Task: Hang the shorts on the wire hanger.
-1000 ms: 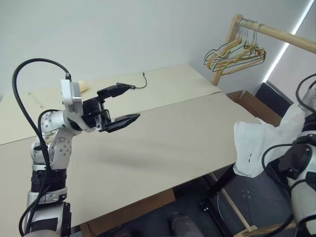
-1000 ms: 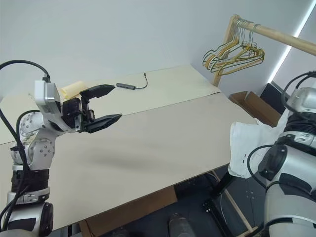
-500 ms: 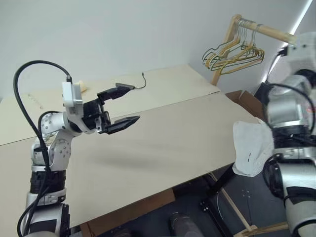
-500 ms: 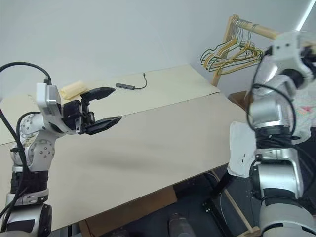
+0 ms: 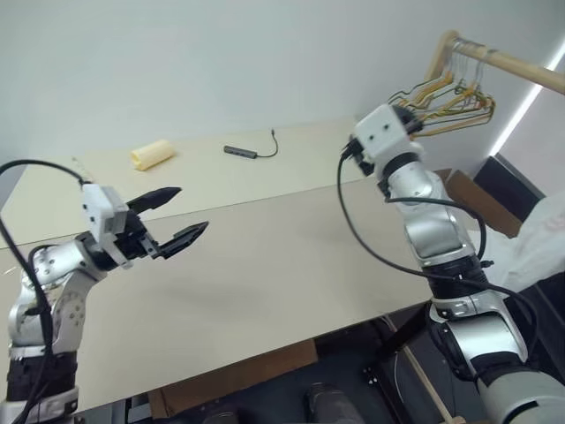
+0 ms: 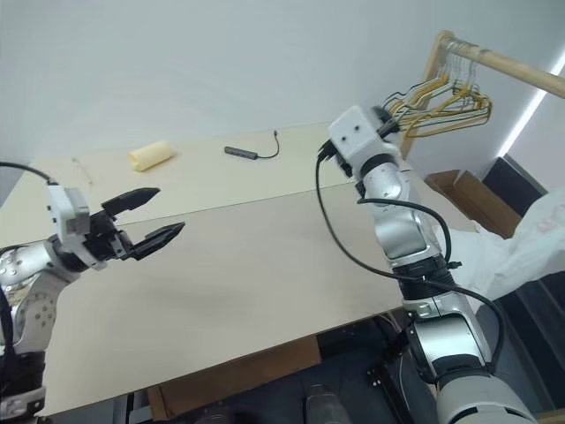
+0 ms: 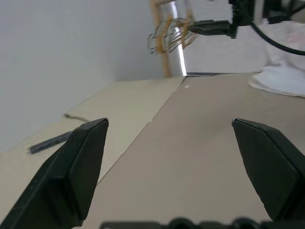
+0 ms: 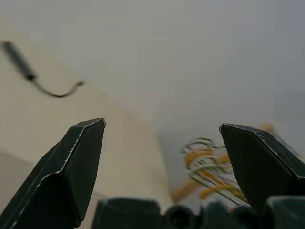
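Note:
The white shorts (image 5: 540, 237) lie bunched at the far right, on the table's right end, and no gripper touches them. Several wire hangers (image 5: 452, 92) hang in a bunch from a wooden rail (image 5: 516, 64); I cannot pick out a single dark grey wire hanger among them. My right gripper (image 8: 162, 124) is raised over the table's far right corner. It points at the hanger bunch (image 8: 209, 172), open and empty. My left gripper (image 5: 192, 208) hovers over the left part of the table, also open and empty.
The beige table (image 5: 291, 256) spans the middle. At its back lie a yellow roll (image 5: 152, 155) and a dark adapter with a cable (image 5: 243, 152). A cardboard box (image 5: 466, 189) stands on the floor below the rail.
My right arm has swung up and leftward from beside the shorts and now points at the hangers. My left gripper has dropped and moved left. The camera has shifted too.

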Controlling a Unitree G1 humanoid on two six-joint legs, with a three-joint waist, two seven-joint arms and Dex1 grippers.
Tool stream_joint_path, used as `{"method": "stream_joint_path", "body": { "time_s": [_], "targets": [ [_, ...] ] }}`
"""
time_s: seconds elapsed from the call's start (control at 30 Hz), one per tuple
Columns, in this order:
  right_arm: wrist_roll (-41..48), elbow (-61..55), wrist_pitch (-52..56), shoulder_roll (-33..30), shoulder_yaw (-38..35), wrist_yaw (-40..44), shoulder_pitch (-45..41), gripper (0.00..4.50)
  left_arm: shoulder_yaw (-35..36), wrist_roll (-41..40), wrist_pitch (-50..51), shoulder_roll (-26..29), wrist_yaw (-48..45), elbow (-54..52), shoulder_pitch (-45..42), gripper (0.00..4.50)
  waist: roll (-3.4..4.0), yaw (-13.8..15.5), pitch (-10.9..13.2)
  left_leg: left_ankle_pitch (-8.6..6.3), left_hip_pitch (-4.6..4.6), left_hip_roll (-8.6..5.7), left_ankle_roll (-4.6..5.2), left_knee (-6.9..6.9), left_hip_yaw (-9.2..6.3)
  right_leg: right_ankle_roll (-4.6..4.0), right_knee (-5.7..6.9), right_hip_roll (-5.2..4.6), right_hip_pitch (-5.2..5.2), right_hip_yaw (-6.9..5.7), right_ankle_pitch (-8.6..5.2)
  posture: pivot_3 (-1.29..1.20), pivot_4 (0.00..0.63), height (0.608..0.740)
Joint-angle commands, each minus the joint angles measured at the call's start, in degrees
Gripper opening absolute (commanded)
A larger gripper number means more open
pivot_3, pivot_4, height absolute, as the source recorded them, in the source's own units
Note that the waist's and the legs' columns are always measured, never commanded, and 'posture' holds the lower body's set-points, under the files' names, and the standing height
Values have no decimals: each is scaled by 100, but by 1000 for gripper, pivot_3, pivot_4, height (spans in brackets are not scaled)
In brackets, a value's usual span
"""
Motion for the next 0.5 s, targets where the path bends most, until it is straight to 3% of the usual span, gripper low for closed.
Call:
{"method": "stream_joint_path", "body": {
  "time_s": [0.03,0.3,0.5],
  "targets": [
    [448,-672,270,4,245,1164,160,4484,261,-60,207,43,316,-492,349,4500,-1,136,0,0,-2,1,0,-1,2,-2,0,0,-2,-3,0,91,0,740],
    [572,-776,82,-211,867,2690,543,4484,376,-99,336,-200,632,-1214,1468,4500,-6,717,2,0,-8,9,-5,-1,60,-28,1,-1,-14,-22,3,203,0,740],
    [255,-409,-437,-331,1082,2925,620,4484,260,160,268,-225,786,-1333,1699,4500,-17,1045,-5,3,-9,18,-13,-1,71,-68,7,3,-25,-35,-28,239,0,740]
  ]
}}
